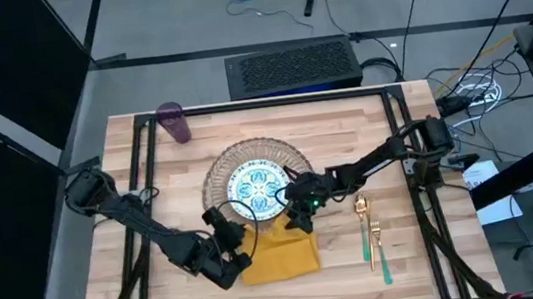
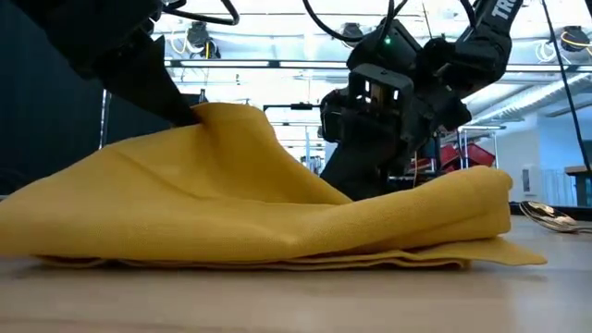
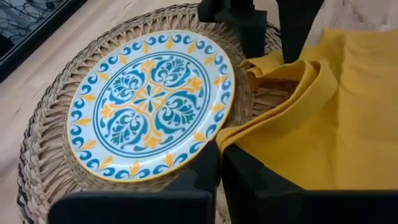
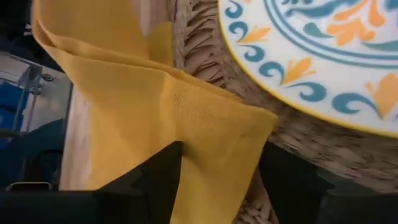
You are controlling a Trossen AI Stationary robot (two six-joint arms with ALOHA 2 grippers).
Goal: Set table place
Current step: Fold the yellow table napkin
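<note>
Left gripper (image 1: 241, 256) sat at the far-left corner of the mustard-yellow cloth napkin (image 1: 280, 251), jaws narrow and pinching a raised fold; the napkin lay rumpled on the light wooden plank surface (image 1: 153, 213), its far edge riding onto the round woven straw mat (image 1: 216, 182) under the teal-patterned white plate (image 1: 255, 184). Right gripper (image 1: 301, 209) was at the napkin's far-right corner over the mat, jaws open around the cloth. Judgement: cloth is light, limp and drapes, so edge and corner pinches suit it; gold teal-handled fork and spoon (image 1: 371, 237) lay right.
</note>
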